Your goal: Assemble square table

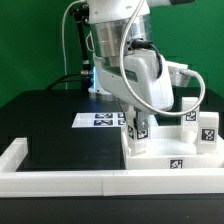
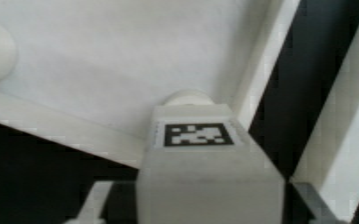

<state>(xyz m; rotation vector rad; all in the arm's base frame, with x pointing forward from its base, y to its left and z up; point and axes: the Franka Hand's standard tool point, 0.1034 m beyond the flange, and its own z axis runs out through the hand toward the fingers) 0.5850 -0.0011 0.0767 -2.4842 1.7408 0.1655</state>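
The large white plastic square slab (image 1: 165, 150) of the square table lies flat on the black table (image 1: 60, 120), at the exterior view's right and toward the near side, with its near edge just short of the long white rail (image 1: 95, 183) that borders the black surface. Black-and-white tags show on the slab's near edge. Two small tagged white legs stand upright at the slab's right side, one nearer (image 1: 208, 130) and one farther back (image 1: 190, 117). A third tagged white leg (image 1: 140, 128) stands upright over the slab's left part, under the arm.

The end effector (image 1: 140, 118) is closed partway around this third leg, its fingers on either side of it. In the wrist view the leg (image 2: 194, 150) fills the middle, its tag facing the camera and its rounded end (image 2: 190, 101) meeting the slab's white surface (image 2: 123, 70); whether the end sits in a corner hole cannot be told.

Behind the slab, toward the far side, the thin flat white marker board (image 1: 100, 120) lies on the black table, partly hidden by the arm.
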